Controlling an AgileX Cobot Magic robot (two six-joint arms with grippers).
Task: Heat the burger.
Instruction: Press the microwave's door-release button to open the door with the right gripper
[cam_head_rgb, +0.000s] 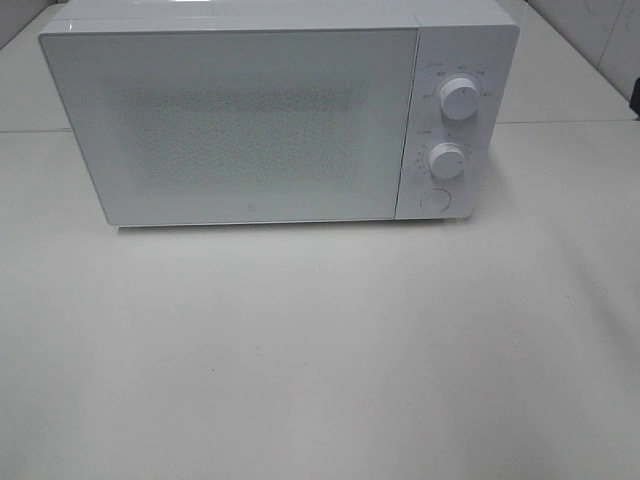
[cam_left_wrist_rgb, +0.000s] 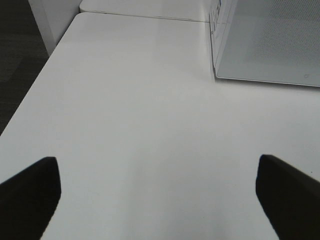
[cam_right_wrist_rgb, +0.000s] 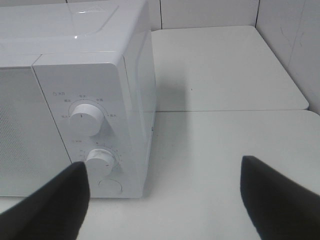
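No burger shows in any view. A white microwave stands at the back of the white table with its door shut; its inside is hidden behind the frosted door. It has two round knobs and a round button on its right panel. The microwave's left front corner shows in the left wrist view, its control panel in the right wrist view. My left gripper is open and empty over bare table, left of the microwave. My right gripper is open and empty, just right of the panel. Only a black tip of the right gripper shows in the exterior high view, at the right edge.
The white table stretches in front of the microwave. Its left edge drops to dark floor. White partition walls stand behind and to the right of the table.
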